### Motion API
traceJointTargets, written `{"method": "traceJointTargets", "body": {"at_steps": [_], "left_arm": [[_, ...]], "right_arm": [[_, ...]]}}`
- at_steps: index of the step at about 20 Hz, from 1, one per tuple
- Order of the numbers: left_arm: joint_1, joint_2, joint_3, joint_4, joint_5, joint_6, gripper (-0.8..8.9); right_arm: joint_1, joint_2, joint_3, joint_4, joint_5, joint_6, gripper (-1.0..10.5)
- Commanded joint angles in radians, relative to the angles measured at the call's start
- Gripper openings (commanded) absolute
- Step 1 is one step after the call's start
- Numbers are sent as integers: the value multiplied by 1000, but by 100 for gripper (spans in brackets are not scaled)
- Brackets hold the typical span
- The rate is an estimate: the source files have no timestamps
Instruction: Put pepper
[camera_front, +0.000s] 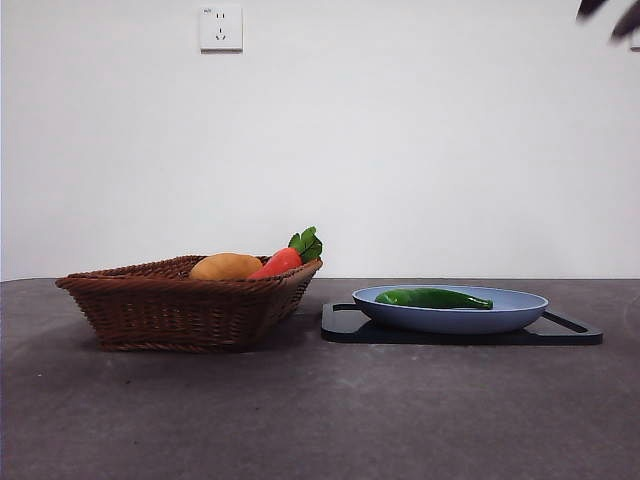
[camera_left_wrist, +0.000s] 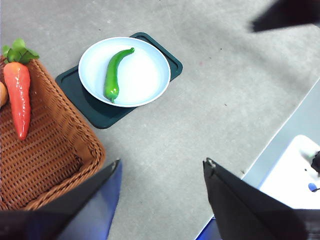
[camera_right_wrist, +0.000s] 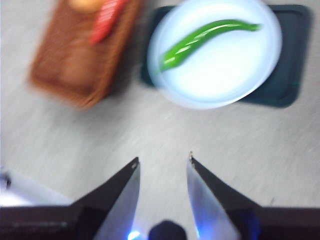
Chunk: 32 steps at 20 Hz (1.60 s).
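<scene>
Pepper (camera_front: 433, 298): one, long, glossy green, lying flat on the plate (camera_front: 520, 312), touching nothing else. In the left wrist view it curves across the plate's middle, thin end toward the far rim.

Plate: pale blue, shallow, set on a dark tray (camera_front: 570, 330) with cut-out handles, just beside the basket (camera_front: 160, 310).

Basket: brown wicker, holding a carrot (camera_front: 280, 262) with green leaves propped at the rim and a tan potato (camera_front: 225, 267) next to it.

Counter (camera_front: 320, 420): grey, bearing all of the above.

Step in hand: by the look of it the placing is done, since the pepper rests free on the plate with no hand near it. If the plate is the goal, little is left but to keep both arms clear. If the basket is meant instead, the next move calls for a descent over the plate and a grip across the pepper's thicker middle, because the smooth, tapering skin may slip.

Right hand (camera_right_wrist: 163, 161): jaws parted to a moderate gap, empty, touching nothing, held high over bare counter short of the plate. Its picture is smeared, so the arm is probably in motion, though the direction cannot be told.

Left hand (camera_left_wrist: 162, 167): jaws wide apart, empty, high above the counter between the basket's corner and the counter edge, well away from the pepper.
</scene>
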Motion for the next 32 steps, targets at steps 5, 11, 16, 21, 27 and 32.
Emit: {"method": "traceJointTargets", "body": {"at_steps": [5, 11, 16, 21, 27, 32], "left_arm": [[-9, 9, 19, -25, -1, 19, 242], [-9, 9, 19, -51, 1, 19, 6], [-9, 9, 19, -35, 0, 19, 8], [-9, 9, 19, 11, 0, 19, 8], [-7, 6, 19, 99, -6, 29, 8], [103, -68, 8, 315, -153, 219, 8]], "right_arm": [[138, -214, 18, -203, 1, -18, 166], [168, -277, 18, -266, 0, -72, 7], [167, -276, 18, -266, 3, -48, 11], [167, -276, 18, -266, 3, -49, 11], [167, -276, 18, -266, 3, -49, 11], [167, -276, 18, -266, 3, -49, 11]]}}
